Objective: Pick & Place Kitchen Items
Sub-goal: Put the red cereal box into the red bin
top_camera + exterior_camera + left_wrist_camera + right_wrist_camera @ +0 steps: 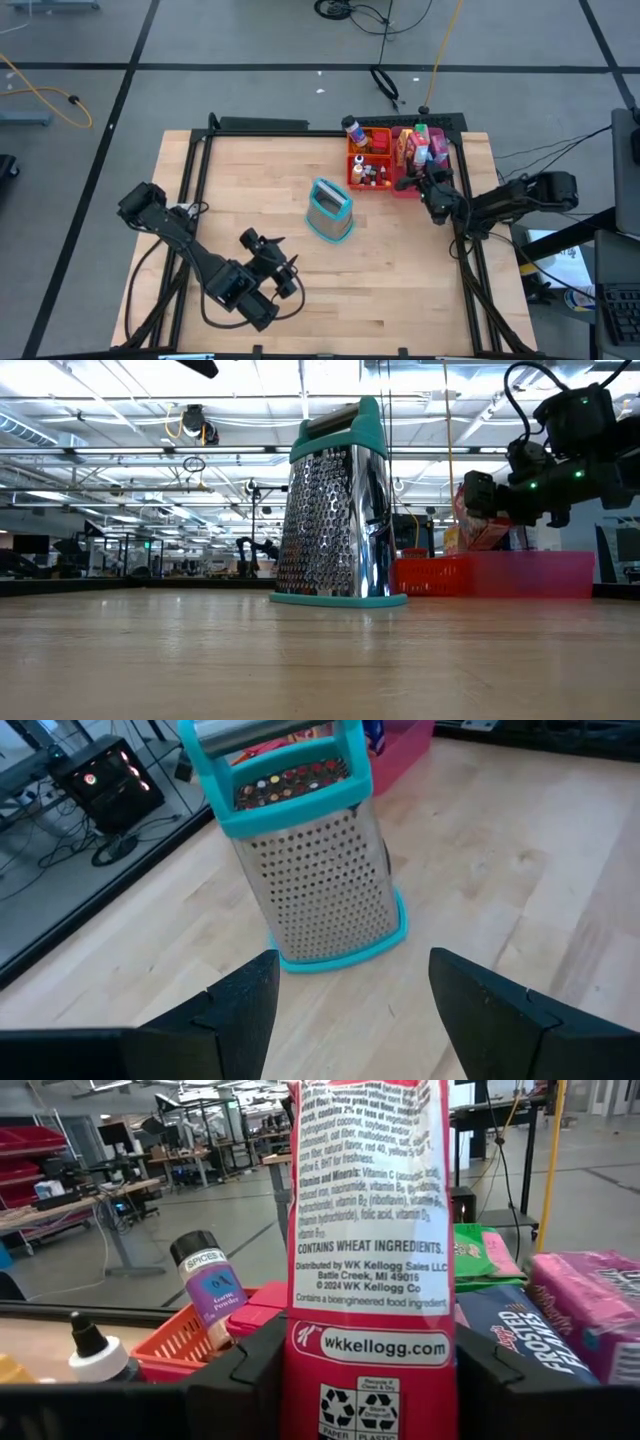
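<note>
The right gripper (365, 1380) clamps an upright red cereal box (368, 1230) between its fingers above the pink tray (408, 186), while the left gripper (350, 1005) waits open near the grater (305, 860).

Red cereal box (368, 1260) upright between end-effector fingers (245, 1380).

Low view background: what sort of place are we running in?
Likely a large robotics lab or workshop hall: strip-lit open ceiling, another robot arm at far benches, cables trailing over the grey floor around the wooden table.
</note>
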### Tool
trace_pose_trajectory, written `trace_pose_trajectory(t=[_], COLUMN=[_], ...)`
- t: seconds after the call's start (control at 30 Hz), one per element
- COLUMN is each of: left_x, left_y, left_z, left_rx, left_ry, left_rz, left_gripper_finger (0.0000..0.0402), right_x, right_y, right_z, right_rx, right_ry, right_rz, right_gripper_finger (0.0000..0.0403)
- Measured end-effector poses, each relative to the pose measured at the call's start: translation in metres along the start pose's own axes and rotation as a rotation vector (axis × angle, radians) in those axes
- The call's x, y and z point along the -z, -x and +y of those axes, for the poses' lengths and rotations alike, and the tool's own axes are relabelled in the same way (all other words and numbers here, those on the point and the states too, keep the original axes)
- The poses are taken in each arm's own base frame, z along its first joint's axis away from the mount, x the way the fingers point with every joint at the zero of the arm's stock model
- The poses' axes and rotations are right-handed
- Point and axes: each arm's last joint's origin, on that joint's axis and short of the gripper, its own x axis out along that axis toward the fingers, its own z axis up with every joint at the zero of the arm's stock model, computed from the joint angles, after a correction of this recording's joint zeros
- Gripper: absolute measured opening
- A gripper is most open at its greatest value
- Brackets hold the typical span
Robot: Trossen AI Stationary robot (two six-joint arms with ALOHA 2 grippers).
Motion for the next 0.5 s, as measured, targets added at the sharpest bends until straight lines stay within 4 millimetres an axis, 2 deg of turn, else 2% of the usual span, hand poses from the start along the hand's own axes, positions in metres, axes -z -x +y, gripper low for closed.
trace_pose_trajectory(t=[0.5], left_x=[-0.0015], left_y=[0.0004], left_z=[-0.0042], left_rx=[0.027], left_ry=[-0.013], left_rz=[-0.012], left_gripper_finger=[0.0255], right_x=[0.0026], right_y=[-0.0007], right_z=[0.0001], right_rx=[0.005], right_ry=[0.068], right_rz=[0.006], right_gripper_finger=[0.022])
